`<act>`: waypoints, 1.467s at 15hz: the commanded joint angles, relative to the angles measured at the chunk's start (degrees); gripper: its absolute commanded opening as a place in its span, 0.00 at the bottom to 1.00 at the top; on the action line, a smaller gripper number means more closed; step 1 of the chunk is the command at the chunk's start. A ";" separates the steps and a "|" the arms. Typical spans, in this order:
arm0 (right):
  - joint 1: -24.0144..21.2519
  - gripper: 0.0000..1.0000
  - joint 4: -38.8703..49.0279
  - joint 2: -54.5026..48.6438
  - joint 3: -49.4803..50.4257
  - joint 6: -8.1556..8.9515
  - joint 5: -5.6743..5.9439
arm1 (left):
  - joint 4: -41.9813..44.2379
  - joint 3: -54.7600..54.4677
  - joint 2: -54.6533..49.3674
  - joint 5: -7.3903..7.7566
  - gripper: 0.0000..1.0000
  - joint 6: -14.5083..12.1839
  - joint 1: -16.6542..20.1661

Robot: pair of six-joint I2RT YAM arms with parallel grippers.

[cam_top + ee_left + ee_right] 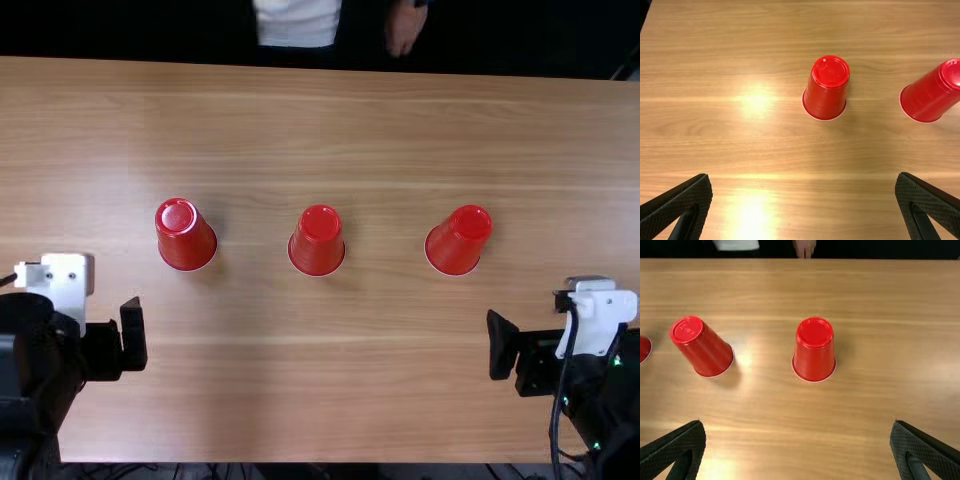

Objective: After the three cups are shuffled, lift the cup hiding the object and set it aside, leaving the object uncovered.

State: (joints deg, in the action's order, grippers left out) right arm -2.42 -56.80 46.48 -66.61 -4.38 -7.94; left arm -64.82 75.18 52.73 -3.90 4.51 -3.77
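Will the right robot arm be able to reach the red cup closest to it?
Probably yes: the right gripper is open, and nothing stands between it and the right cup.

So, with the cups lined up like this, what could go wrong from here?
The left cup, middle cup and right cup look identical, so the wrong one may get lifted. The middle cup stands about equally far from the open left gripper and right gripper; both reaching could clash.

Wide gaps between three upturned cups [318,240]
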 commanded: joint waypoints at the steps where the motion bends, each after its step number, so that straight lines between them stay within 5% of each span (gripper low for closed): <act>1: -0.31 1.00 -0.54 1.51 -3.79 -0.15 -0.49 | -0.05 3.31 1.50 -0.21 1.00 -0.29 -0.45; 8: -0.40 1.00 -0.54 9.68 -9.15 -0.15 -0.39 | -0.57 9.64 11.61 0.21 1.00 -0.40 -1.15; 13: -0.40 1.00 1.15 11.79 -9.33 -0.15 -0.39 | -0.05 11.83 20.92 0.21 1.00 -0.40 -4.93; 22: -0.49 1.00 3.16 13.37 -8.10 0.59 -0.28 | 8.18 12.63 33.32 -0.32 1.00 0.23 -5.11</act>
State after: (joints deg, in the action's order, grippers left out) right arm -2.42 -53.87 59.00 -74.32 -4.25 -7.94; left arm -56.66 85.93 85.27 -3.97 4.67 -8.32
